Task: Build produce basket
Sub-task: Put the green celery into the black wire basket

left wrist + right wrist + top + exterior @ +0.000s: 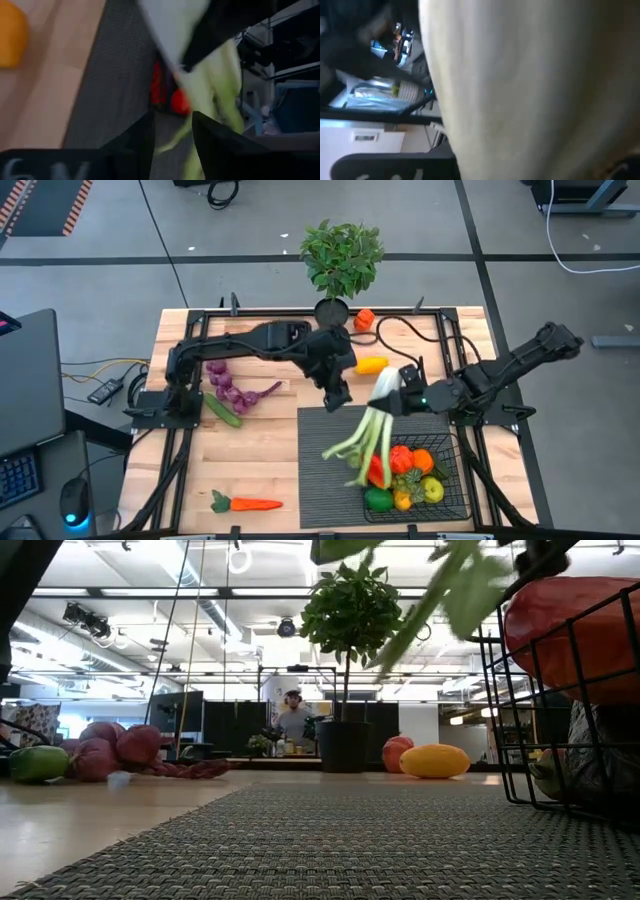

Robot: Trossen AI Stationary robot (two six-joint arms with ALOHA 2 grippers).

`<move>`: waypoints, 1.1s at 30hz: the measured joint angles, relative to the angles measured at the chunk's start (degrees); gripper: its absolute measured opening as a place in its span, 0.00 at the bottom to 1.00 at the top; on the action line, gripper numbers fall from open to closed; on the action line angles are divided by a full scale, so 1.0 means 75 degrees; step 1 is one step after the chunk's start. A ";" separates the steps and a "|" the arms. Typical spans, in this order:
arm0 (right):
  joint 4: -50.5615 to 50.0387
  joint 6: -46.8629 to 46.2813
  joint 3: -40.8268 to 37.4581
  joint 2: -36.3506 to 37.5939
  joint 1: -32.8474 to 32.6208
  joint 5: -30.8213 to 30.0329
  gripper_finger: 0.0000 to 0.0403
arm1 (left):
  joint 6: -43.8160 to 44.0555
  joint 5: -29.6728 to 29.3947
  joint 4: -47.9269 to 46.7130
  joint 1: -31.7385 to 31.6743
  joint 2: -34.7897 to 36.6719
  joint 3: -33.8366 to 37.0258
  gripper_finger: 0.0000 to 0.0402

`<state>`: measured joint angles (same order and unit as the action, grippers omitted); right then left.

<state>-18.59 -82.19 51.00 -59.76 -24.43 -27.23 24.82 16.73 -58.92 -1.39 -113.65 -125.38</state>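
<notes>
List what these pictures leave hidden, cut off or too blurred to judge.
- Right gripper: in the high view the leek covers one fingertip; in its wrist view the white stalk fills the frame, so the grip is unclear.
- Basket: the low view's right edge cuts it off.
- Basket contents: in the high view the leek's leaves cover part of the produce.
- Left gripper: the wrist view is blurred; fingers apart, contact unclear.

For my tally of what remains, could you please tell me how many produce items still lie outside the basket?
5, some perhaps hidden: carrot at the near edge, cucumber and a purple bunch at left, yellow pepper and red pepper by the plant.
</notes>
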 joint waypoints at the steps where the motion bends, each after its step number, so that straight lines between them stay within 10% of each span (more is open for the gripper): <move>1: -0.0055 -0.0117 0.0000 0.0034 -0.0089 0.0001 0.20 | -0.0084 0.0003 0.0038 -0.0067 0.0038 -0.0003 0.35; 7: -0.0303 -0.0358 0.0000 0.0560 -0.0417 -0.0040 0.25 | -0.0672 -0.0009 -0.0348 -0.0513 0.0347 -0.0006 0.36; 21: -0.0930 0.2373 0.0002 0.2021 0.0066 0.4541 0.23 | -0.1190 -0.0031 -0.0985 -0.1185 0.0420 -0.0006 0.33; 33: -0.2291 0.4857 0.0093 0.1217 0.1417 0.7851 0.23 | -0.0446 -0.0024 -0.1003 -0.0884 0.0420 -0.0006 0.33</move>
<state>-35.78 -45.76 51.70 -50.64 -13.80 31.66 21.47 16.55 -66.43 -8.02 -110.50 -125.43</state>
